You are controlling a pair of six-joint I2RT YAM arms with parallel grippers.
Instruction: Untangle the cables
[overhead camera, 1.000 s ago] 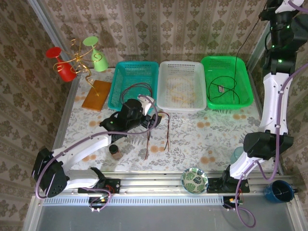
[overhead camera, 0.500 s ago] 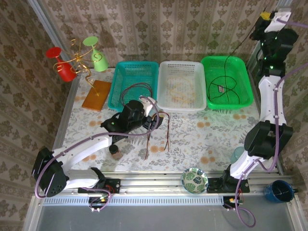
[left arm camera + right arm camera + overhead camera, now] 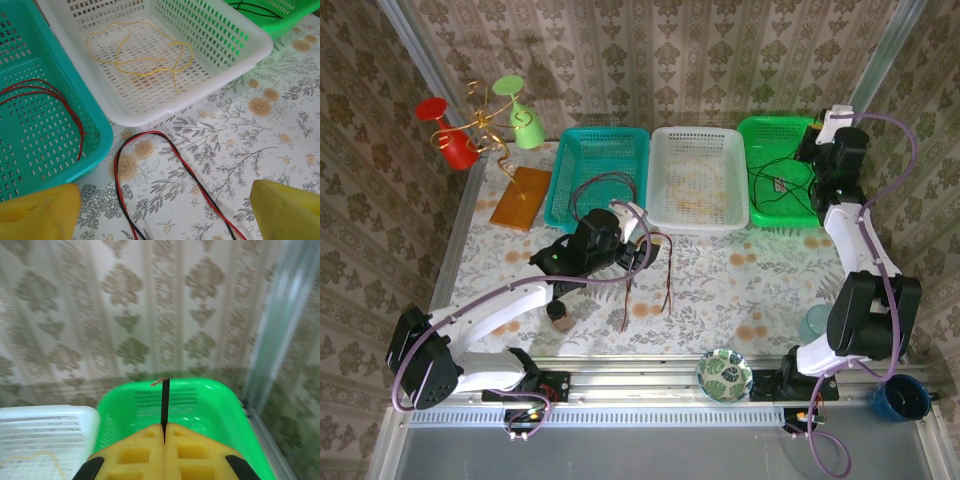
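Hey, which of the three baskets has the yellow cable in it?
The white basket in the middle, holding the yellow cable. The teal basket holds dark red cable, and the green basket takes the black cable.

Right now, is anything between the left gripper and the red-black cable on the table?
Nothing visible. The cable lies on bare table just ahead of the open left gripper; the white basket sits beyond it.

A floral-patterned table (image 3: pixel 740 290) carries three baskets in a row at 12 o'clock: teal basket (image 3: pixel 563 200), white basket (image 3: pixel 660 180) and green basket (image 3: pixel 770 125), left to right. A brown wooden board (image 3: pixel 520 197) lies at 10 o'clock beside the teal one, with a cup stand (image 3: pixel 485 125) beyond it at 11. A red-and-black cable (image 3: pixel 668 285) loops on the cloth near centre, and a small dark jar (image 3: pixel 560 315) sits at 8 o'clock.
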